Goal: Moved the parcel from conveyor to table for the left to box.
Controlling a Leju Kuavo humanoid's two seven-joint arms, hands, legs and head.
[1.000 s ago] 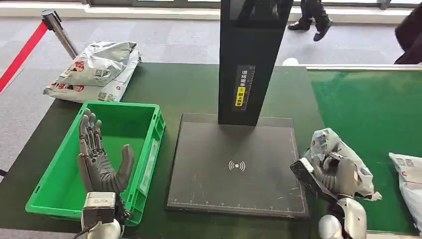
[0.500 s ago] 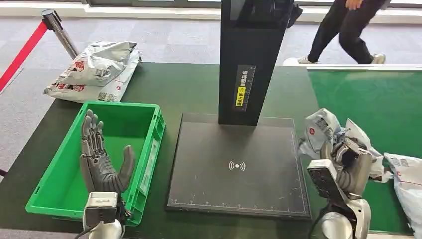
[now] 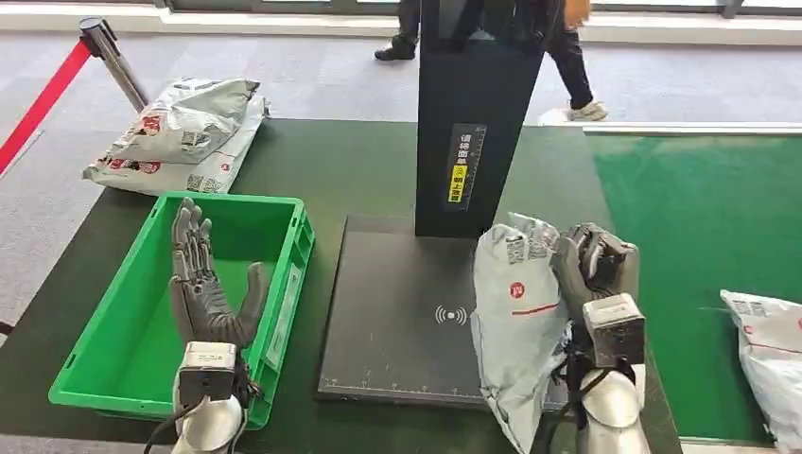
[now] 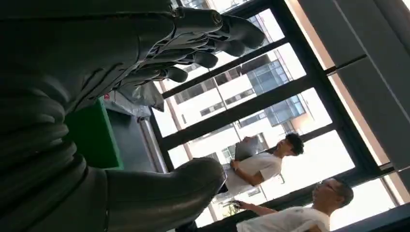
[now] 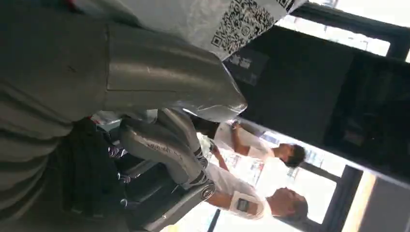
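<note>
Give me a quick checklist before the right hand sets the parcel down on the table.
1. Right hand grips the parcel: ok.
2. Parcel hangs over the dark scanner pad, off the conveyor: ok.
3. Parcel resting on the pad yet: cannot tell.
4. Left hand empty, fingers spread, above the green crate: ok.
5. Crate floor bare for boxing: ok.
6. Black scanner post close behind the parcel, touching or not: cannot tell.

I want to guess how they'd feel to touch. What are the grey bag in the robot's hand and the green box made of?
The grey crinkled parcel bag, held by the right hand, looks like thin soft plastic film: it creases, sags and shines slightly. The green rectangular crate looks like hard moulded plastic, with stiff straight walls, a thick rim and a smooth, even colour.
</note>
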